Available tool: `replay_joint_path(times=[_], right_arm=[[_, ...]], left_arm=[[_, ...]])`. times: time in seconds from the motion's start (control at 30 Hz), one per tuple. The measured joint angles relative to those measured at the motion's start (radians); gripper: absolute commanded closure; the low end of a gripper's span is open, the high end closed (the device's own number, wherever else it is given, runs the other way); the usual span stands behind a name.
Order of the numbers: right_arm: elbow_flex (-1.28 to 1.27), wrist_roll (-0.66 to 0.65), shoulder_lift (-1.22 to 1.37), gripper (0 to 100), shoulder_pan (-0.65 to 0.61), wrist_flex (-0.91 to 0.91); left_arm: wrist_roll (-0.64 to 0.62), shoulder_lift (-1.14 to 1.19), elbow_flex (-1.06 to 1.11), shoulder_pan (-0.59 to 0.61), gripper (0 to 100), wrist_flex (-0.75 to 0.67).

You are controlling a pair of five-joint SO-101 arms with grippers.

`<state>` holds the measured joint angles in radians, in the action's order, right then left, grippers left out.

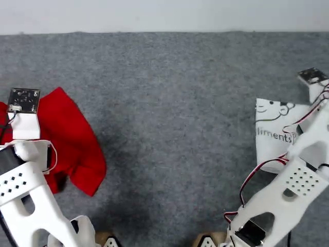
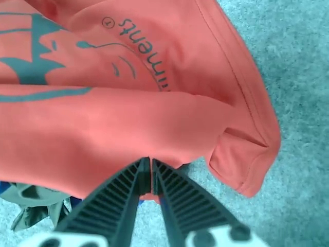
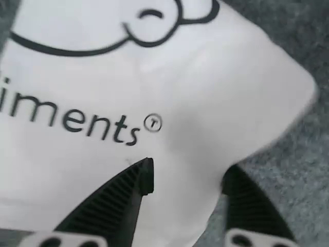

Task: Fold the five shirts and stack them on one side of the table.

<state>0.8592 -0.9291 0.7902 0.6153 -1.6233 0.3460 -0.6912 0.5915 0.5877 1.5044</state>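
A white shirt [image 3: 154, 77] with a black line drawing and lettering lies on the grey fuzzy tabletop [image 3: 293, 175]. The black ridged jaws stand apart, one over the shirt, the other at its edge.

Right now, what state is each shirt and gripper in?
red shirt: rumpled, folded over itself, print showing.
white shirt: lying print up, fairly smooth.
olive cloth: crumpled, poking out from under red shirt.
left gripper: shut, tips at red shirt's edge.
right gripper: open, above white shirt.
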Motion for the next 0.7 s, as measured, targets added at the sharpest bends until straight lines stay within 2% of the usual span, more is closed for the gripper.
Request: replay_joint_path(times=[0.17, 0.23, 0.33, 0.43, 0.5, 0.7], right_arm=[[0.132, 0.129, -0.015, 72.5, -0.003, -0.127], [0.146, 0.183, -0.038, 80.5, -0.006, -0.13], [0.146, 0.249, -0.064, 98.7, -0.009, -0.13], [0.084, 0.269, -0.089, 96.1, -0.031, -0.13], [0.012, 0.275, -0.109, 98.8, -0.046, -0.13], [-0.222, 0.279, -0.163, 99.0, -0.126, -0.13]], left_arm=[[0.0, 0.0, 0.0, 0.0, 98, 0.0], [0.0, 0.0, 0.0, 0.0, 98, 0.0], [0.0, 0.0, 0.0, 0.0, 98, 0.0], [0.0, 0.0, 0.0, 0.0, 98, 0.0], [0.0, 0.0, 0.0, 0.0, 98, 0.0], [0.0, 0.0, 0.0, 0.0, 98, 0.0]])
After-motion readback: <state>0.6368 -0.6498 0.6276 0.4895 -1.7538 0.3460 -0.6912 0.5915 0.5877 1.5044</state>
